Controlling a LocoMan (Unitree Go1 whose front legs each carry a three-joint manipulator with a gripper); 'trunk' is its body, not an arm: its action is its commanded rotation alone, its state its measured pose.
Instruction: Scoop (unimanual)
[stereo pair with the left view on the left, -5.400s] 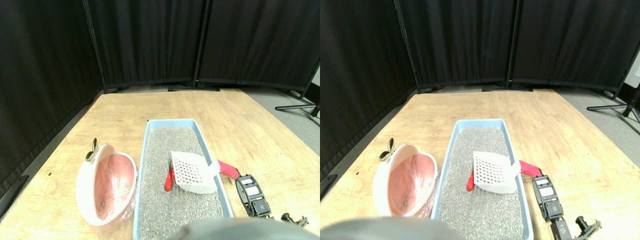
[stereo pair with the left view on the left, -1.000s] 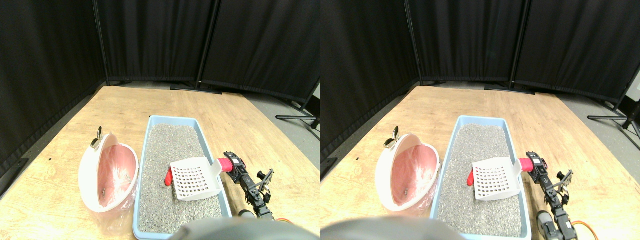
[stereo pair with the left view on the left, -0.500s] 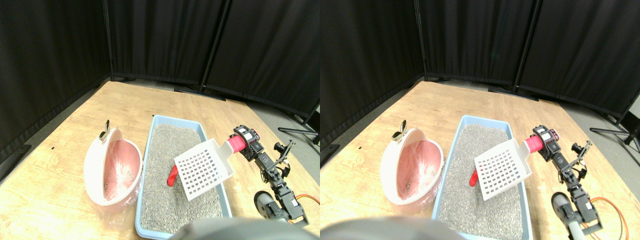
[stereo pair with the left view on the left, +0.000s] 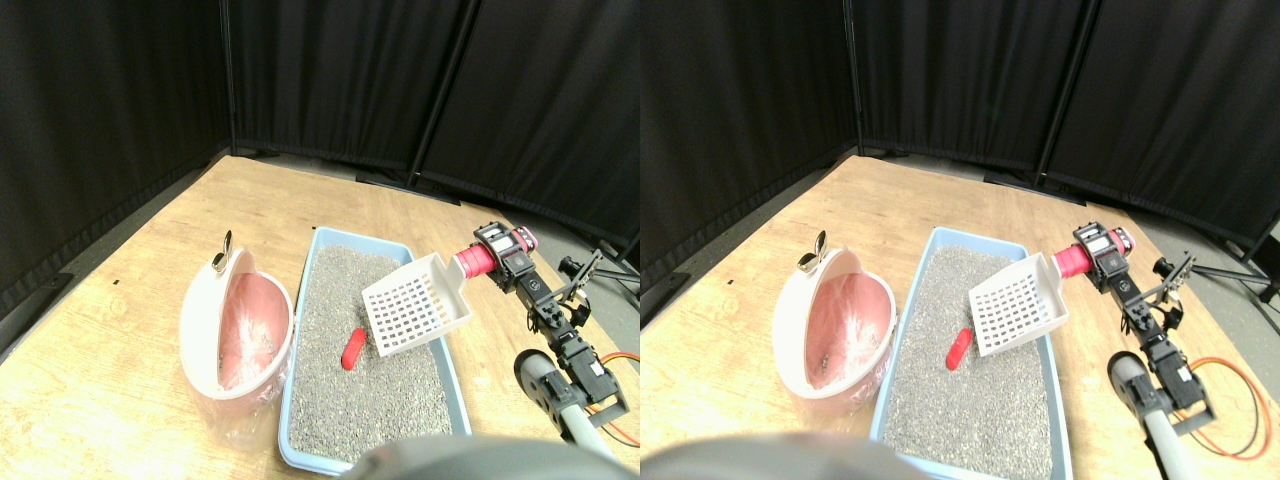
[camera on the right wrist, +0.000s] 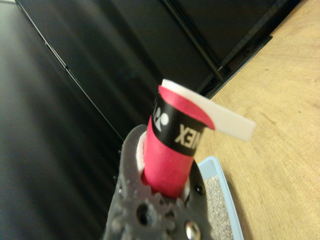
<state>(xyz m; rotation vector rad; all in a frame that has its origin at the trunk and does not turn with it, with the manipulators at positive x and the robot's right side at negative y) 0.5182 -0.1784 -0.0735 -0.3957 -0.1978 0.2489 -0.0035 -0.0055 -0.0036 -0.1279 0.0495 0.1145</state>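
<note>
A white slotted scoop (stereo pair with the left view on the left: 415, 303) with a red wrapped handle (stereo pair with the left view on the left: 468, 262) hangs tilted above the right side of the blue litter tray (stereo pair with the left view on the left: 306, 290). My right gripper (stereo pair with the left view on the left: 497, 255) is shut on that handle; in the wrist view the red handle (camera on the right wrist: 170, 150) sits between the dark jaws. A small red object (stereo pair with the left view on the left: 353, 349) lies on the grey litter (stereo pair with the left view on the left: 340, 400) to the left of the scoop, apart from it. A white bin with a pink liner (stereo pair with the left view on the left: 240, 330) stands tilted against the tray's left side.
Black curtain panels (stereo pair with the left view on the left: 330, 70) close off the back and left. The tray and bin rest on a wooden tabletop (stereo pair with the left view on the left: 130, 380). An orange cable (stereo pair with the left view on the left: 625, 360) trails by the arm at lower right. A stand's black legs (stereo pair with the left view on the left: 600, 262) lie beyond the arm.
The scoop has been lifted higher and further back off the litter. The red object, half hidden by the scoop before, now lies fully exposed. The camera view has shifted.
</note>
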